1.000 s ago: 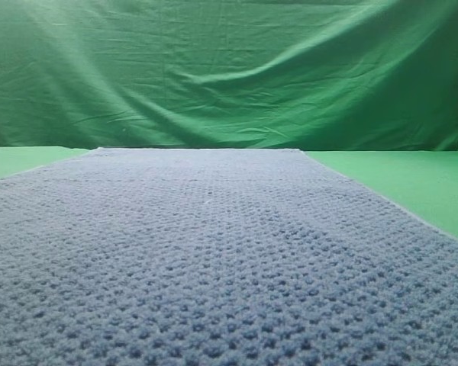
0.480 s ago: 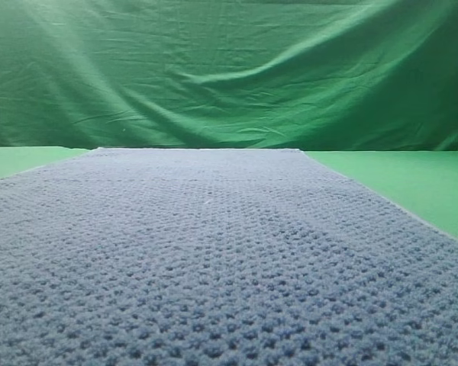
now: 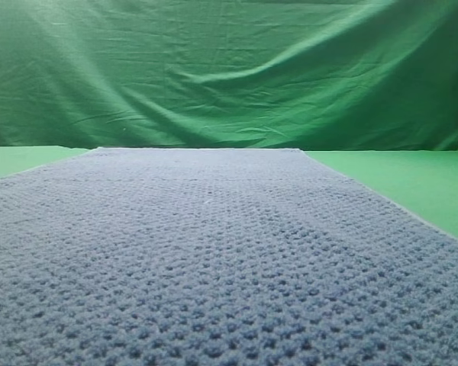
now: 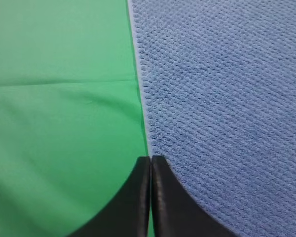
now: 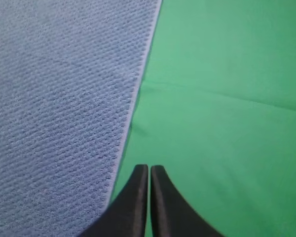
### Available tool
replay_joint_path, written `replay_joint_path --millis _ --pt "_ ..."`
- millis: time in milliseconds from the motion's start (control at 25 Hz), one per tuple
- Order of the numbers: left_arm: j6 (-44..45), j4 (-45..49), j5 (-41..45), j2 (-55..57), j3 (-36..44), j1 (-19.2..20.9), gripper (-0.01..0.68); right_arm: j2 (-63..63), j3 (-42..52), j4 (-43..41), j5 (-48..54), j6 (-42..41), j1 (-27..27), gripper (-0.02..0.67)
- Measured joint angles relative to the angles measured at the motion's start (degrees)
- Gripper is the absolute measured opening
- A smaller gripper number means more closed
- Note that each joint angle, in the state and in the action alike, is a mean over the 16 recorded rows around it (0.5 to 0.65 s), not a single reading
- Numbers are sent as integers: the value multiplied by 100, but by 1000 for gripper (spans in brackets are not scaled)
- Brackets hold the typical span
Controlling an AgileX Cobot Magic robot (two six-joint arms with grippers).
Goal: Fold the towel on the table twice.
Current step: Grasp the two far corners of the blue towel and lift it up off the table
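Towel [image 3: 214,259] is lying fully flat and unfolded on the green bench [image 3: 412,179], stretching from right under the high camera back toward the wrinkled green backdrop [image 3: 229,69], so neither fold is done yet as far as I can tell. Left gripper [image 4: 150,159] hangs right over the towel's left long edge [image 4: 140,89] with its fingers [image 4: 138,197] pressed together and nothing in them, and the right gripper [image 5: 149,168] does the same just off the right edge [image 5: 138,84], tips over bare bench beside the hem, fingers [image 5: 133,202] closed and empty too. My guess is the step in hand is setting up the first grab. To do it well, both sets of fingers need to spread before going down, then pinch the hem at matching spots on each side so the cloth lifts evenly. The right one looks like it should shift a touch inward onto the cloth first. That waffle knit seems thick and floppy, so I'd take a decent bite rather than just the hem, and keep both arms level so the fold line comes out straight.
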Motion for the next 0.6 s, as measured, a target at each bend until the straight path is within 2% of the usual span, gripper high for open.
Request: replay_joint_path --millis 360,480,600 --pt "460 -8 -129 1926 -784 -11 0 2149 -1114 20 52 45 268 20" --pt "634 -59 -213 2446 -1030 -13 3 2765 -1453 24 9 48 284 63" --pt "785 -151 -311 2882 -1244 -14 28 3293 -1743 27 -47 51 288 142"
